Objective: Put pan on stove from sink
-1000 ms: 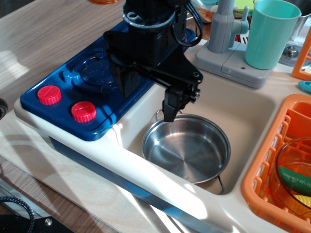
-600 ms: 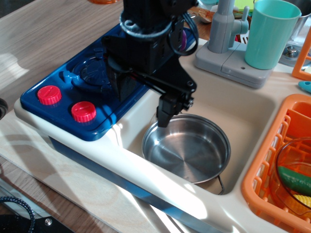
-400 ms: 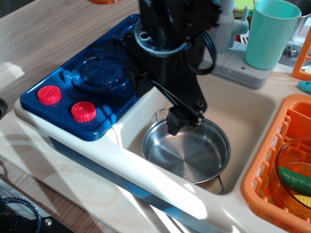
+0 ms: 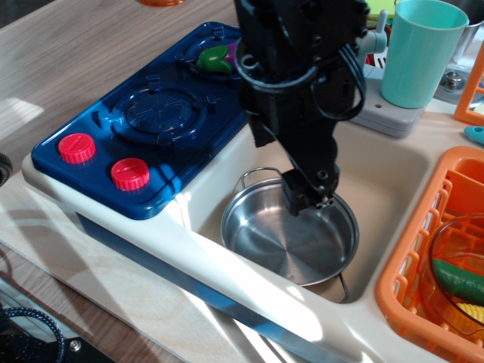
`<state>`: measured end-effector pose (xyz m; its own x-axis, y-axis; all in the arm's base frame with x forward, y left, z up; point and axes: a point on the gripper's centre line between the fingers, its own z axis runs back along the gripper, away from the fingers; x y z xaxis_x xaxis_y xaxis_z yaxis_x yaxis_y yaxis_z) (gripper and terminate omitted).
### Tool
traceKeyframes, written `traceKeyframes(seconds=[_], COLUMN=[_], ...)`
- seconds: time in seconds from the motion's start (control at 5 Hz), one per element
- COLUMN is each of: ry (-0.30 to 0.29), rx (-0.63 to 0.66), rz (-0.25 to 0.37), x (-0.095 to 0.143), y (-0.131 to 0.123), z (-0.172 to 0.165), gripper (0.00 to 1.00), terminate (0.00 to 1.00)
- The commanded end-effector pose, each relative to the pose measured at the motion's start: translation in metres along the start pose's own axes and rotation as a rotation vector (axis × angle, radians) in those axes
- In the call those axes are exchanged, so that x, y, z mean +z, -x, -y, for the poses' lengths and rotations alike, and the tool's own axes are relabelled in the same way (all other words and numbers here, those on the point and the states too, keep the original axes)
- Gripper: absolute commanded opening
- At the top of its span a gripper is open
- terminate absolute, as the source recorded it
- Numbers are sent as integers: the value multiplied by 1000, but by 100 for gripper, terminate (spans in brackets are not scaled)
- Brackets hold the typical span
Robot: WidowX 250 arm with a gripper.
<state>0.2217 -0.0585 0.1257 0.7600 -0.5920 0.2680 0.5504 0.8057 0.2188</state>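
Blue plastic stove sits at left on the cream unit, with two red knobs at its front edge. Near burner is bare. Far burner carries a small green and purple item, too small to identify.

Sink lies just right of the stove. Pan rests flat on the sink floor, near the front left corner. One wire loop handle shows at its upper left, beside the sink wall; another pokes out at lower right. Pan interior holds nothing.

Black arm comes down from the top centre. Gripper hangs over the pan's far rim, inside the sink. Fingertips are wide apart, and they do not clamp the rim.

Grey faucet stands behind the sink, partly hidden by the arm. Teal cup stands on its base. Orange rack borders the sink at right, holding a glass bowl with green and yellow pieces.
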Motion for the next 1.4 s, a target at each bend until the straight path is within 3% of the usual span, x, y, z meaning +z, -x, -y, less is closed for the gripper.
traceKeyframes(seconds=[0.0, 0.4, 1.2], ry=[8, 95, 174], rx=[-153, -204, -155], rz=[86, 123, 160], x=[-2, -30, -79], y=[-29, -44, -26], z=[-6, -10, -8], gripper=[100, 100, 100], terminate=[0, 0, 0])
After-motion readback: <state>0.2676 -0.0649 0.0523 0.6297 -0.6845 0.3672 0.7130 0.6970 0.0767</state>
